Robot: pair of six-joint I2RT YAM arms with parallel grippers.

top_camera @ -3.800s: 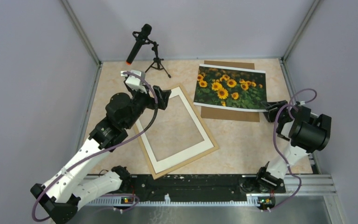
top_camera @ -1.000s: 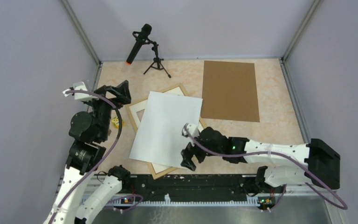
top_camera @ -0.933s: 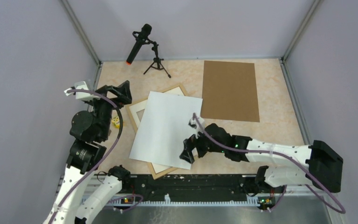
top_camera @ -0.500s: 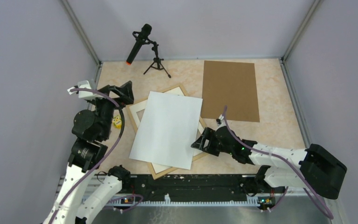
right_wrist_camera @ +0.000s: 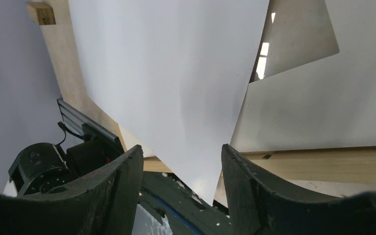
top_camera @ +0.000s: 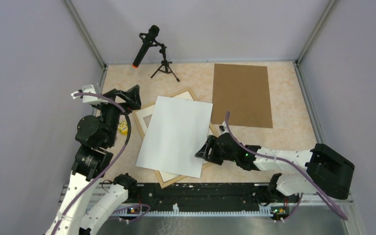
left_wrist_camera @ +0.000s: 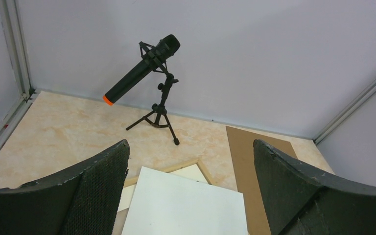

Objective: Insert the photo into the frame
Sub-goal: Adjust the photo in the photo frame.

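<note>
Photo, a rectangular sunflower print now showing only its plain white back (top_camera: 176, 134), is no longer face up on the flat brown backing board (top_camera: 242, 95) at far right as a few seconds ago. It lies flipped and skewed across the large light-wood rectangular frame (top_camera: 163, 179) and the white cutout mat (top_camera: 149, 116) inside it. The right pincer (top_camera: 203, 152) has swung from the photo's near edge round to its right near corner, low over the marbled beige surface (top_camera: 284, 132). Its jaws are narrower than a second ago but visibly apart and clamp nothing. The wrist view shows the sheet's corner lying between the fingers. The left pincer (top_camera: 127, 97) stays fully spread, raised at the left, empty. Judgement: the photo is delivered but crooked, so squaring it into the frame remains.
</note>
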